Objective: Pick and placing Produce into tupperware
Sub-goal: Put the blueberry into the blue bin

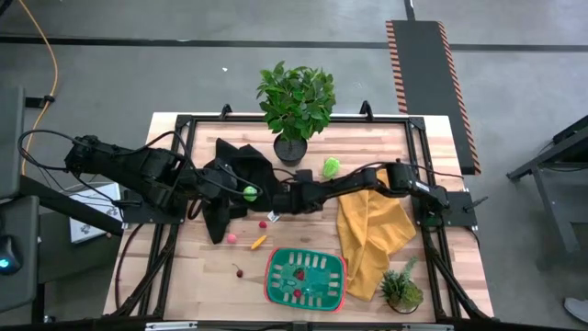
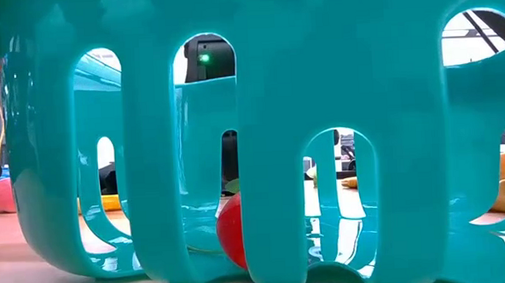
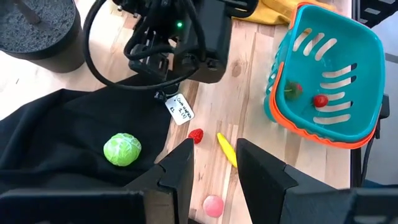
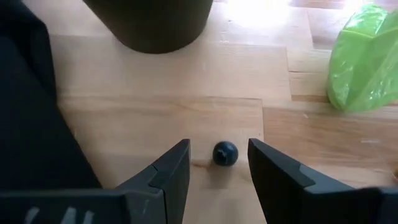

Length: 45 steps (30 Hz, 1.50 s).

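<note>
The tupperware, a teal-green slotted container with an orange-red rim, stands at the table's near edge with two red bits inside. A lime-green ball lies on a black cloth. A red bit, a yellow piece and a pink ball rest on the wood. My left gripper hangs open above these. My right gripper is open and low, its fingers either side of a small dark ball without touching it.
A black plant pot stands just beyond the dark ball, a lime-green leafy piece to one side. A yellow cloth and a small plant lie at the right. A small cherry sits left of the tupperware.
</note>
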### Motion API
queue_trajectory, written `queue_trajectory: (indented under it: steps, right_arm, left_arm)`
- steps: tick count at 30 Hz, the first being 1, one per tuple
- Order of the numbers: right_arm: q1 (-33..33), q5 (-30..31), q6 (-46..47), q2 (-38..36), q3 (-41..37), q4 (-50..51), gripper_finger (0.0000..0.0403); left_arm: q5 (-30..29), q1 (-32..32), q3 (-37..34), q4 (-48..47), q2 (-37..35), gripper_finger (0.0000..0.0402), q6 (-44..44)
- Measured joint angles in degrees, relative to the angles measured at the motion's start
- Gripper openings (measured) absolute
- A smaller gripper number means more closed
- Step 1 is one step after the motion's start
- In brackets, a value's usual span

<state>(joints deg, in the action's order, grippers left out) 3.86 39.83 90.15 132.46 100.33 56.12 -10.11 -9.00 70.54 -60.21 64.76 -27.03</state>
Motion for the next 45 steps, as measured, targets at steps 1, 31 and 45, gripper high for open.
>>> queue_trajectory:
  steps: [1,31,45]
  right_arm:
    - [-0.1,-0.5,0.0,0.0,0.0,0.0,0.0154]
    - [-1.4,-4.3,-0.1,0.0,0.0,-0.1,0.0154]
    - [-1.5,-1.6,0.0,0.0,0.0,0.6,0.0154]
  left_arm:
    - [0.0,0.0,0.0,0.0,0.0,0.0111,0.0]
    - [0.0,0.0,0.0,0.0,0.0,0.0111,-0.3]
    - [0.0,0.0,0.0,0.0,0.0,0.0111,-0.3]
